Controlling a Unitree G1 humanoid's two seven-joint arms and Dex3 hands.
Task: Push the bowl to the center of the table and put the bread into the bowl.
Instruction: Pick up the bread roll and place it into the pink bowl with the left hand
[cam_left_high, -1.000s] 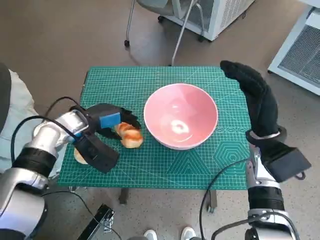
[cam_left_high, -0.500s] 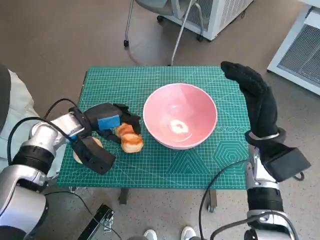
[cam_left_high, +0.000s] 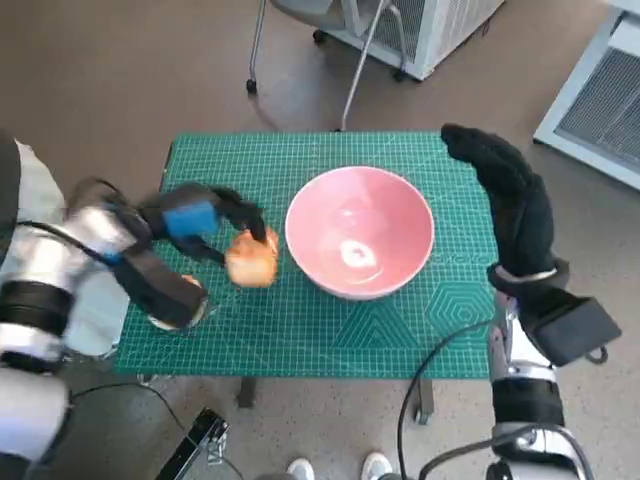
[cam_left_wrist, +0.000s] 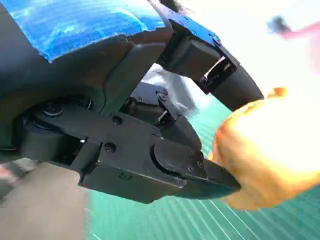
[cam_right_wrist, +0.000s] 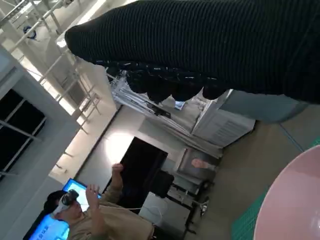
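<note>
Bread pinched in the left hand, just left of the pink bowl at mid-worktop. Clearer from the left wrist: black fingers clamped against the golden crust. Right hand held flat and empty beside the bowl's right rim. Only in the right wrist view: a person with hands raised.

The head view looks steeply down on the bowl, the right wrist view catches its rim from beside, the left wrist view sits close behind the left hand.
</note>
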